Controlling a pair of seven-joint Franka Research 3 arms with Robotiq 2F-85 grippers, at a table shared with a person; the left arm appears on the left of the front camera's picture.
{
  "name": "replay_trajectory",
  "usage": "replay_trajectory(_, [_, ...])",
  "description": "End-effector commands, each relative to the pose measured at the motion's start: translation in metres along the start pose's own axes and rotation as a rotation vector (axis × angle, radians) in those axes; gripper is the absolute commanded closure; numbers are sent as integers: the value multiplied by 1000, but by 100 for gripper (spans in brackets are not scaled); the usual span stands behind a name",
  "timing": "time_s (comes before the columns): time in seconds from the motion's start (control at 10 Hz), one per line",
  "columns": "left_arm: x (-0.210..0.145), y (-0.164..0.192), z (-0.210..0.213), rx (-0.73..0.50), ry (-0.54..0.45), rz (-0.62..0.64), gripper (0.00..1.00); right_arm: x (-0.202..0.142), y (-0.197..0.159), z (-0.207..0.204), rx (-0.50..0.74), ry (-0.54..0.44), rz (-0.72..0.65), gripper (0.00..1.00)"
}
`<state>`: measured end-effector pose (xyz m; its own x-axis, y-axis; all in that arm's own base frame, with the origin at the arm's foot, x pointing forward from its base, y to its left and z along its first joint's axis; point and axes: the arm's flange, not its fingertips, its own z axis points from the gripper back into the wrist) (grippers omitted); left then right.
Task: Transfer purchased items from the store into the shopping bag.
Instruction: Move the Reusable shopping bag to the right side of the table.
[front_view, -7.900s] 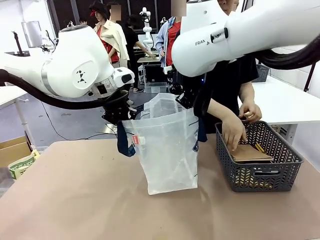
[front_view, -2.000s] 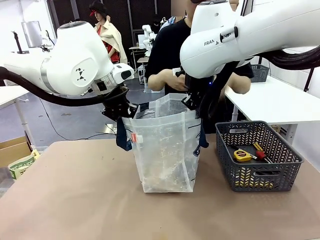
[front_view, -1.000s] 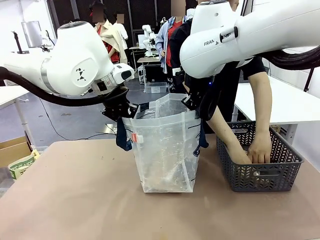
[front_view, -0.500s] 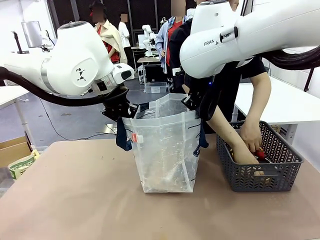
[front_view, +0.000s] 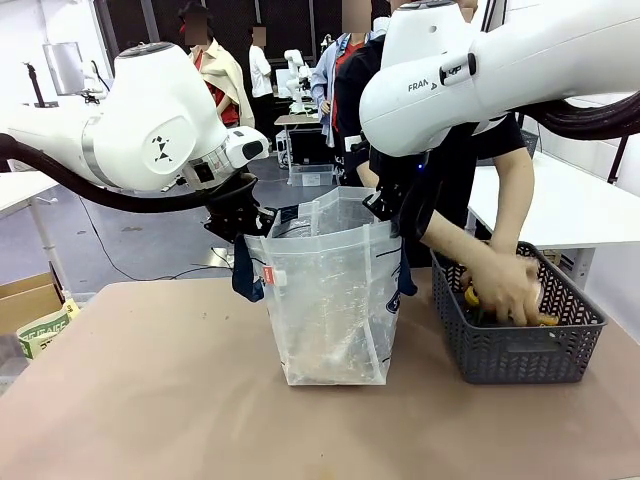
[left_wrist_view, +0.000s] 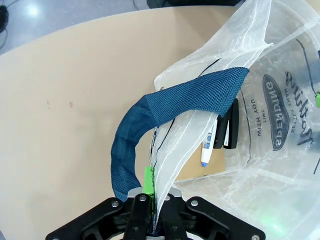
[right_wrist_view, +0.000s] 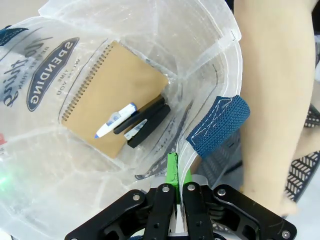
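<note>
Both your left gripper (left_wrist_view: 152, 187) and right gripper (right_wrist_view: 178, 175) were clamped on the shopping bag's (front_view: 330, 300) seemingly limp, flimsy rim.

A lab-like work hall: white worktables (front_view: 570, 205), a loose cable (front_view: 100, 240) on grey floor (front_view: 150, 235), a cardboard box (front_view: 25, 300), people (front_view: 262, 70) standing behind.

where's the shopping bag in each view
Front: shopping bag stands mid-table, left of the basket.
Left wrist: right half, rim pinched in the left tool.
Right wrist: upper left, rim pinched in the right tool.
Shared landmark: its navy strap handles.
</note>
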<state>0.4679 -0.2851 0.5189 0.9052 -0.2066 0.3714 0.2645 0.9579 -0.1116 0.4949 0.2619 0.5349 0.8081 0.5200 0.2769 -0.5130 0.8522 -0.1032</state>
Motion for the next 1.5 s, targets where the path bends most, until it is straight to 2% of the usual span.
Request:
replay_trajectory(0.0, [0,1,0,0,-1,1,100,0,-1,0,0,-1,-2,100])
replay_trajectory(1.4, [0,1,0,0,-1,1,100,0,-1,0,0,-1,-2,100])
